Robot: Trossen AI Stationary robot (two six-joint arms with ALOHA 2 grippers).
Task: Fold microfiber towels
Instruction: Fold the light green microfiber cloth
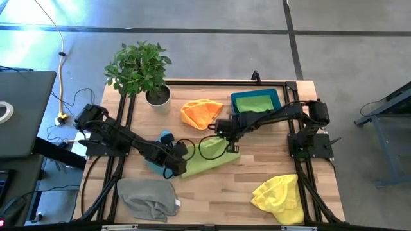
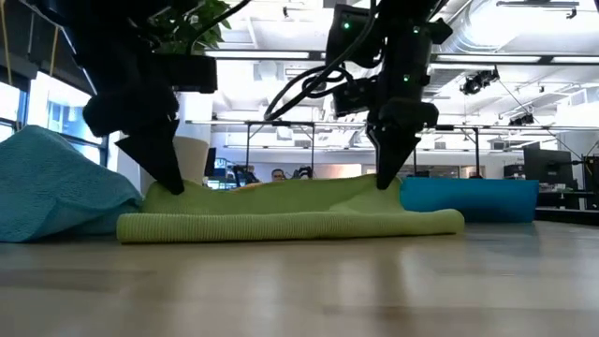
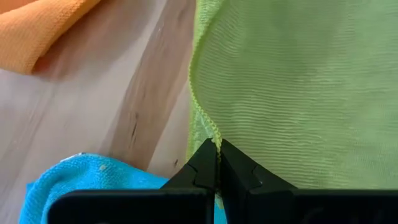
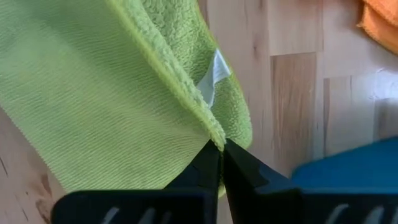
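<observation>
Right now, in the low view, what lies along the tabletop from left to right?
Light blue towel → left gripper pinching the lime green towel → right gripper pinching its other end → blue bin.

Grey floor [image 1: 192, 16] (bright ceiling lights [image 2: 524, 37])

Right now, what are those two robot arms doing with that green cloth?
They are folding small towels on a wooden table. Both arms work on the lime green towel in the middle: the left gripper is shut on one edge and the right gripper is shut on another corner, by its white tag. The towel lies doubled over on the table. An orange towel, a grey towel, a yellow towel and a light blue towel lie crumpled around it.
</observation>
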